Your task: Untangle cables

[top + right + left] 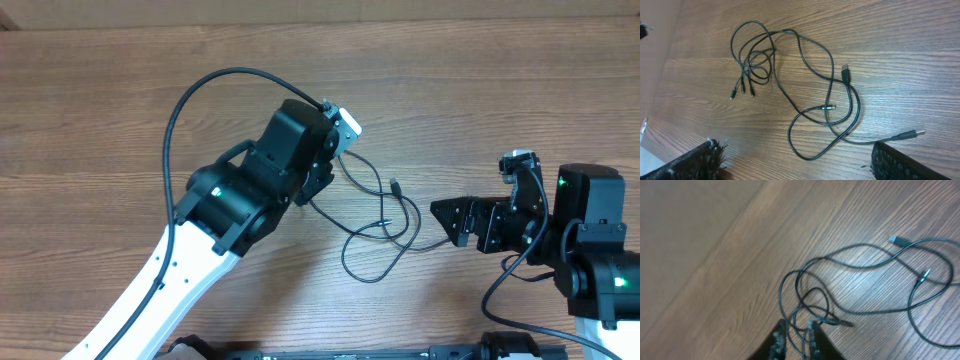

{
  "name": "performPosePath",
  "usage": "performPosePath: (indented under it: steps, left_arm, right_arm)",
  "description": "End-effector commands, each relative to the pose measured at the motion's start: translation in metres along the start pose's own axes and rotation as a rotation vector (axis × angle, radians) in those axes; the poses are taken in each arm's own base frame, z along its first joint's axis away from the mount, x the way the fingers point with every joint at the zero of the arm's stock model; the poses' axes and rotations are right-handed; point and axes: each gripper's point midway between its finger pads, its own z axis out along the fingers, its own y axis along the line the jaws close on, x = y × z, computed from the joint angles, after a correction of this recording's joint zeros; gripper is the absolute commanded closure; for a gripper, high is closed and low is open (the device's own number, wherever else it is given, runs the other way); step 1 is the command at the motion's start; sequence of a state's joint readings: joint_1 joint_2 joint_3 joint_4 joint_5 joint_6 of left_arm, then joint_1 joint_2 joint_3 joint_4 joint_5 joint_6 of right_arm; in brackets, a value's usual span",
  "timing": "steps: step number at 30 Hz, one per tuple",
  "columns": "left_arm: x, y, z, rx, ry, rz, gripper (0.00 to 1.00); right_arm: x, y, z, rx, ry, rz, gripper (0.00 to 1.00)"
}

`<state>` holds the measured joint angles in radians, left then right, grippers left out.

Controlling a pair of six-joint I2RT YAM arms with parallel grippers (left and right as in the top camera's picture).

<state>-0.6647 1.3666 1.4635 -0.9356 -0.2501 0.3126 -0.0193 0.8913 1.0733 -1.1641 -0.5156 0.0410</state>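
Observation:
The cables (385,225) are thin black cords lying in loose overlapping loops on the wooden table between the arms. My left gripper (797,339) is high above their left end, fingers nearly together with two strands running beneath them. In the overhead view it (322,182) is mostly hidden under its own wrist. The left wrist view shows the loops (860,265) fanning out to the right. My right gripper (447,222) is wide open and empty at the right end of the cables. In the right wrist view a cable loop (810,150) lies between its fingers (800,161).
A flat USB-style plug (845,72) and a small silver-tipped plug (829,107) lie in the middle of the loops. A longer plug (910,134) rests by my right finger. Several short plug ends (742,90) hang off the far bunch. Bare wood surrounds the cables.

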Motion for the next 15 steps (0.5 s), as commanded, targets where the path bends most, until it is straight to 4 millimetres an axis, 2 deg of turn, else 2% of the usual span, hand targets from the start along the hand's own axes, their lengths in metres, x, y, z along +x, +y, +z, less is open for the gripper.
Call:
performPosePath:
  steps: [1, 10, 12, 13, 14, 15]
  left_arm:
    - [0.002, 0.009, 0.004, -0.042, 0.028, -0.054, 0.71]
    - [0.018, -0.009, 0.008, 0.037, 0.1, -0.163, 0.57]
    - [0.021, -0.011, 0.008, 0.043, 0.113, -0.201, 0.5]
    - [0.022, -0.012, 0.007, 0.046, 0.119, -0.225, 0.2]
    - [0.023, -0.014, 0.007, 0.057, 0.124, -0.24, 0.0]
    - [0.025, -0.02, 0.006, 0.087, 0.134, -0.269, 0.0]
  right_arm:
    - [0.0, -0.002, 0.001, 0.009, -0.004, -0.006, 0.06]
    - [0.0, -0.002, 0.0, 0.01, -0.003, -0.005, 0.06]
    - [0.0, -0.002, 0.001, 0.01, -0.002, -0.004, 0.03]
    - [0.001, -0.003, 0.001, 0.01, 0.001, -0.003, 0.02]
    - [0.001, -0.003, 0.002, 0.011, 0.004, -0.001, 0.02]
    - [0.002, -0.004, 0.003, 0.012, 0.013, 0.004, 0.01]
